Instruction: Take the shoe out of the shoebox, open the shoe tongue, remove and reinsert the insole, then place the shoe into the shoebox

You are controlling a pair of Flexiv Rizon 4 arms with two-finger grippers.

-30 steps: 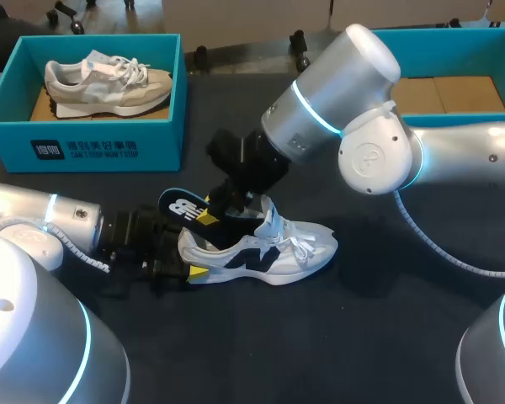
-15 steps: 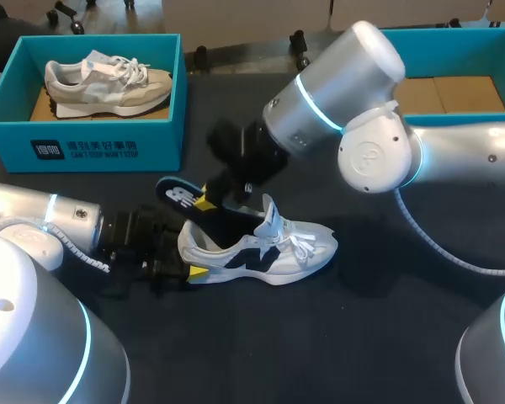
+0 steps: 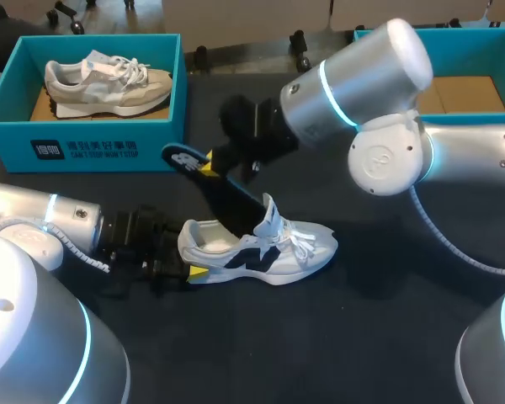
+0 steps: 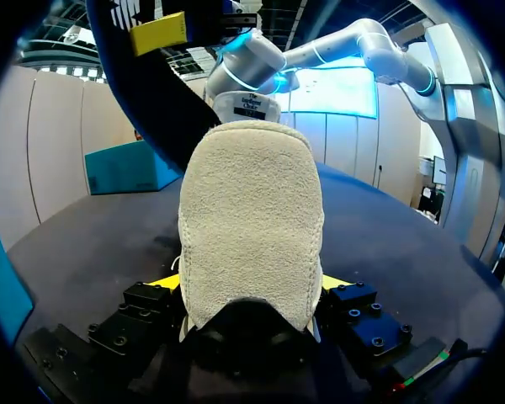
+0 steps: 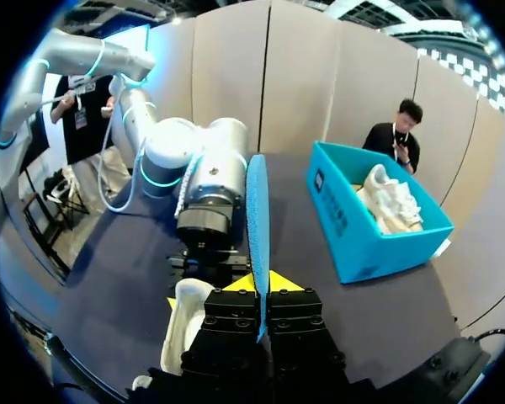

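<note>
A white and black sneaker (image 3: pixel 265 247) lies on the dark table, toe to the right. My left gripper (image 3: pixel 188 255) clasps its heel, one finger on each side. In the left wrist view the suede heel (image 4: pixel 251 227) fills the gap of the left gripper (image 4: pixel 251 290). My right gripper (image 3: pixel 208 165) is shut on the heel end of the dark insole (image 3: pixel 227 195). The insole slants up out of the shoe, its front end still inside. In the right wrist view the insole (image 5: pixel 257 210) shows edge-on and blue in the right gripper (image 5: pixel 259 295), above the sneaker (image 5: pixel 183 324).
A teal shoebox (image 3: pixel 84 145) at the back left holds a beige sneaker (image 3: pixel 109 80). A second teal box (image 3: pixel 459 94) with a cardboard floor stands at the back right, partly hidden by my right arm. Bare table lies in front of the shoe.
My right gripper has risen and drawn back to the right with the insole, pulling more of it out of the shoe. The left arm and the shoe have stayed put.
</note>
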